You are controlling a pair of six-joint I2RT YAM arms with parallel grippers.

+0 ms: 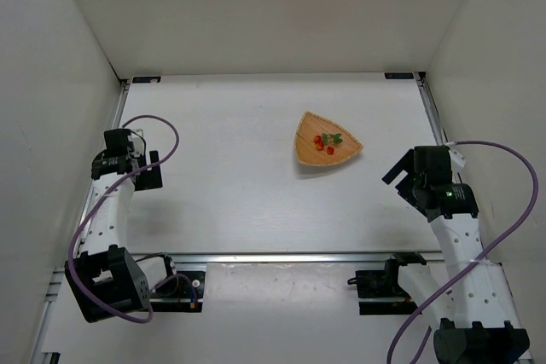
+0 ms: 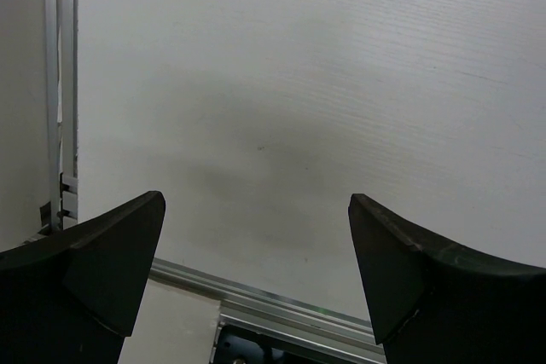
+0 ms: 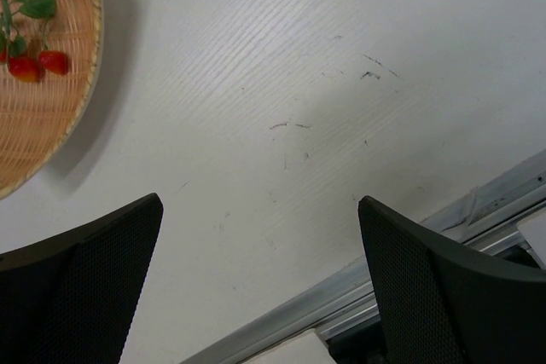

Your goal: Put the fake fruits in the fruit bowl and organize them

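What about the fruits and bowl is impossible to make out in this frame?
Top view: the fake fruits are too small to count or to tell stems from leaves.
Right wrist view: the fruit bowl is cut off by the left edge, hiding part of the cluster.
Left wrist view: neither is in frame.

The top view looks down from high and far off, covering the whole tabletop (image 1: 239, 176). The wrist views look closely down past the left tool (image 2: 256, 202) and the right tool (image 3: 260, 202). The right one shares the bowl (image 3: 51, 125), ahead-left, with the top view.
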